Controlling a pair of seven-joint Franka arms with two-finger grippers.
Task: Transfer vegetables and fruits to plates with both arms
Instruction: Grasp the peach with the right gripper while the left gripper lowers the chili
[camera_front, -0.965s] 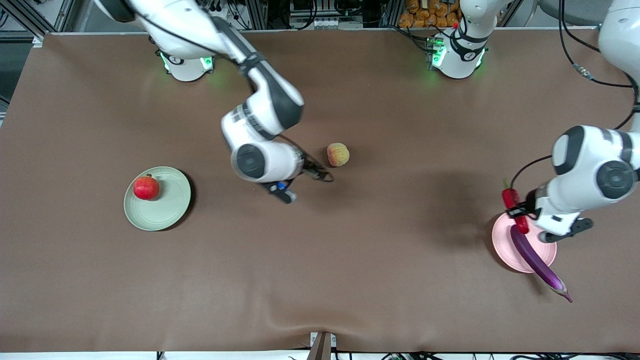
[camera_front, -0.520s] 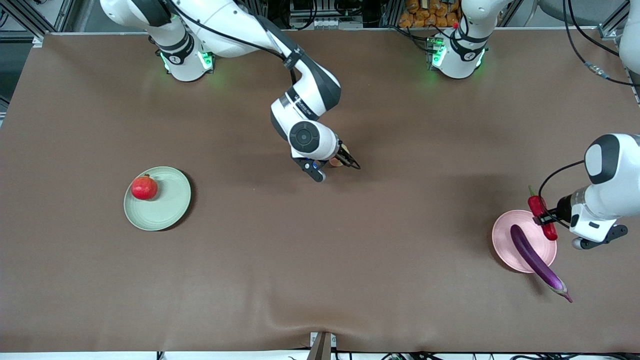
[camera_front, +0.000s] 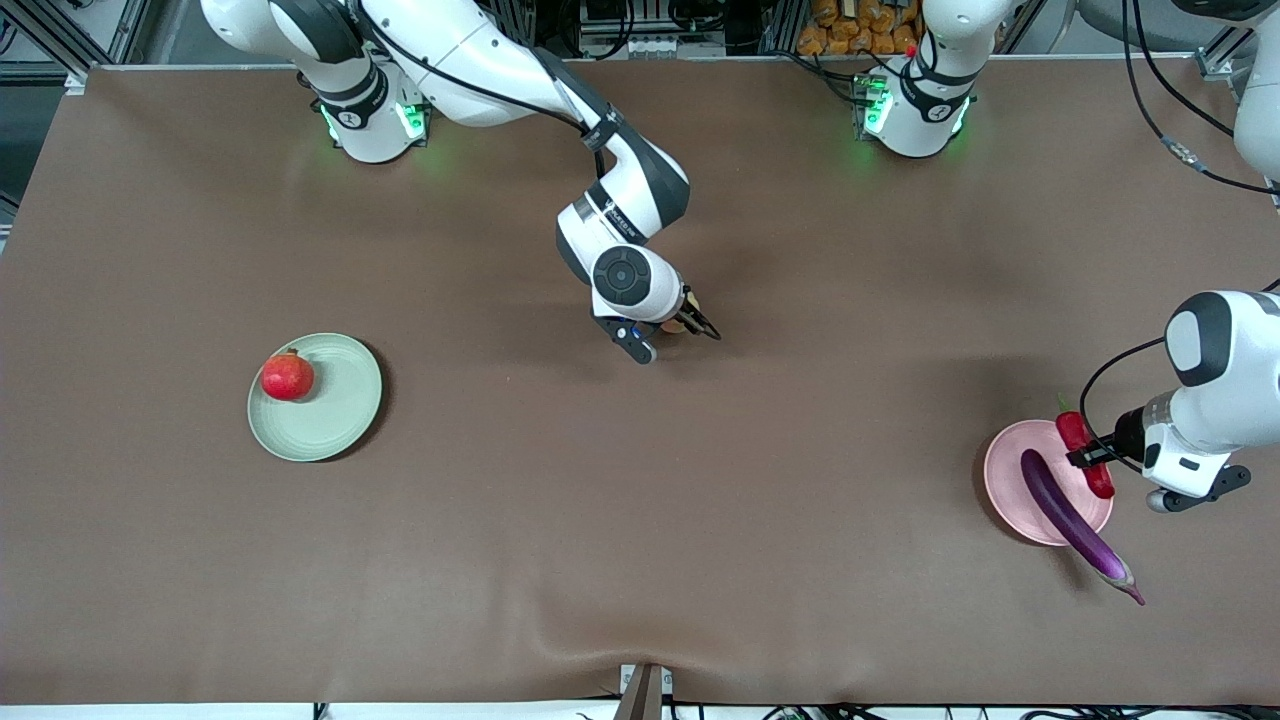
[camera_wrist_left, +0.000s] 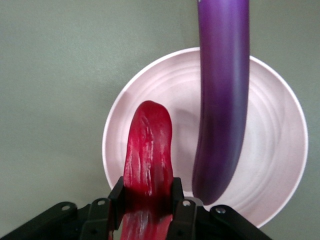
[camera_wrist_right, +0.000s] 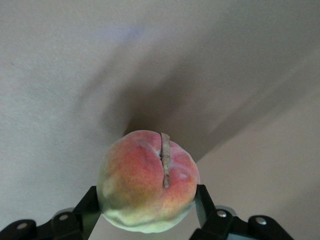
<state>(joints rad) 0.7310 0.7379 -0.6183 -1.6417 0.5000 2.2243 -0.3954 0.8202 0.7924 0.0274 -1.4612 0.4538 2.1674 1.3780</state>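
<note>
My left gripper (camera_front: 1087, 457) (camera_wrist_left: 148, 194) is shut on the red chili pepper (camera_front: 1076, 431) (camera_wrist_left: 148, 145) and holds it over the rim of the pink plate (camera_front: 1008, 482) (camera_wrist_left: 272, 165). The purple eggplant (camera_front: 1070, 515) (camera_wrist_left: 222, 100) lies across that plate, its stem end sticking out past the rim nearer the camera. My right gripper (camera_front: 690, 325) (camera_wrist_right: 147, 200) is down at mid-table, closing on the peach (camera_wrist_right: 147, 180), one finger on each side. The red pomegranate (camera_front: 288, 377) sits on the green plate (camera_front: 338, 412) toward the right arm's end.
A brown cloth (camera_front: 640, 520) covers the whole table, with a slight ridge near the front edge. Both robot bases (camera_front: 375, 125) stand along the edge farthest from the camera.
My right arm swung over to the peach and its jaws began to close on it. My left gripper carried the chili toward the left arm's end and lower over the pink plate's rim.
</note>
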